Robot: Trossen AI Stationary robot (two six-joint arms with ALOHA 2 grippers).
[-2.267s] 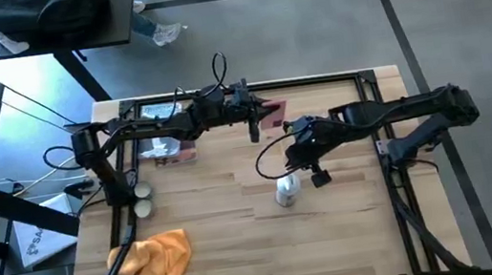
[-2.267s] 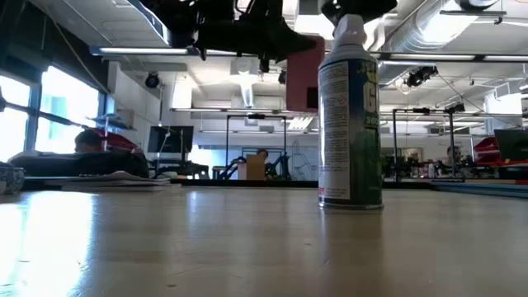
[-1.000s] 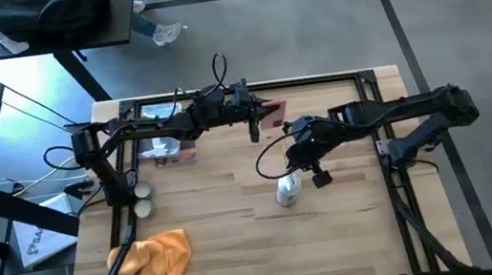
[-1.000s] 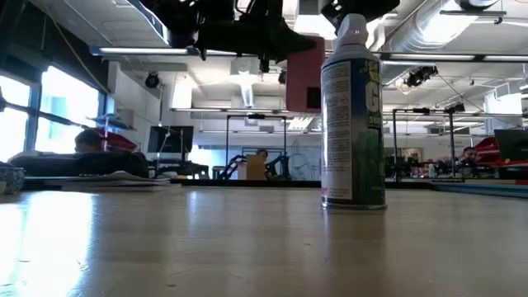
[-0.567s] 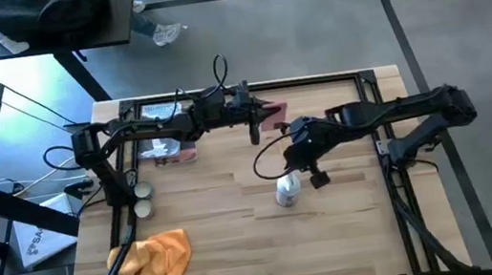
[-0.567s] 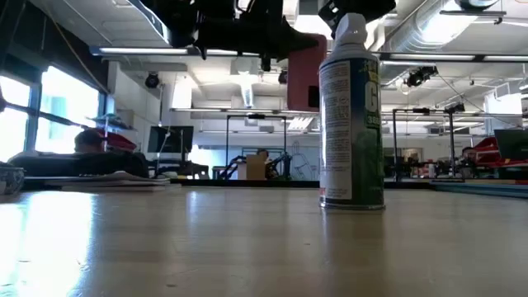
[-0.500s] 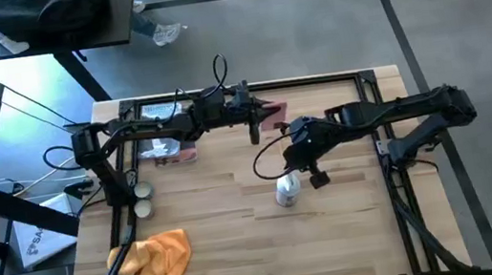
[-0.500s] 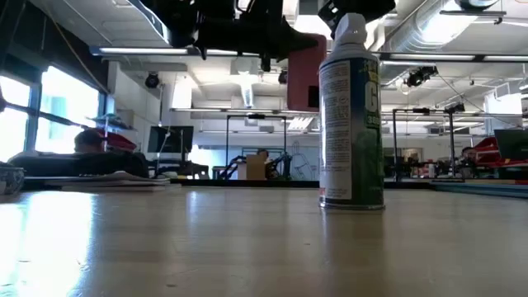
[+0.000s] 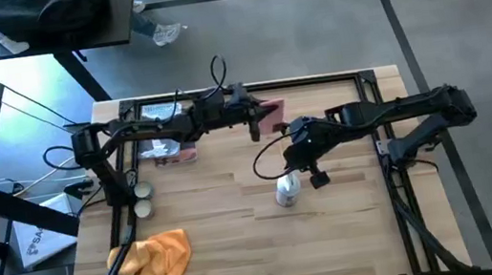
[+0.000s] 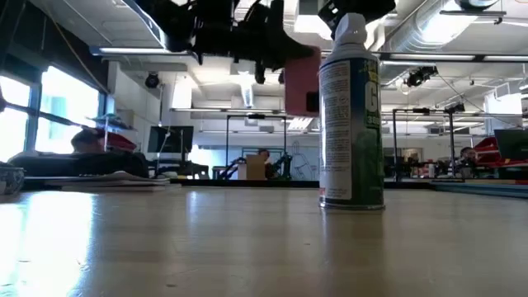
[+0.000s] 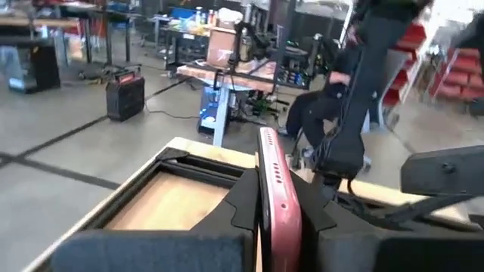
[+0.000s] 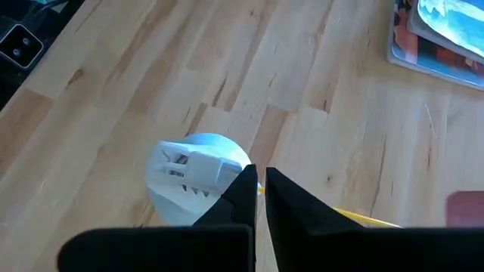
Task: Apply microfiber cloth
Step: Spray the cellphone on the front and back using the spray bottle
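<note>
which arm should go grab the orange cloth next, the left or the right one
Probably the right. The left gripper is shut on the pink phone, held up in the air, so it is busy. The right gripper hangs empty, fingers nearly together, above the spray can. The microfiber cloth lies at the table's near-left corner, untouched.

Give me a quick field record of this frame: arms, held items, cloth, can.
left gripper: raised over the table's far side, fingers shut on the pink phone, held on edge
right gripper: just above the spray can, fingers nearly closed, holding nothing
cloth: orange, crumpled, near left corner, untouched
spray can: upright, mid-table
table: light wood
</note>
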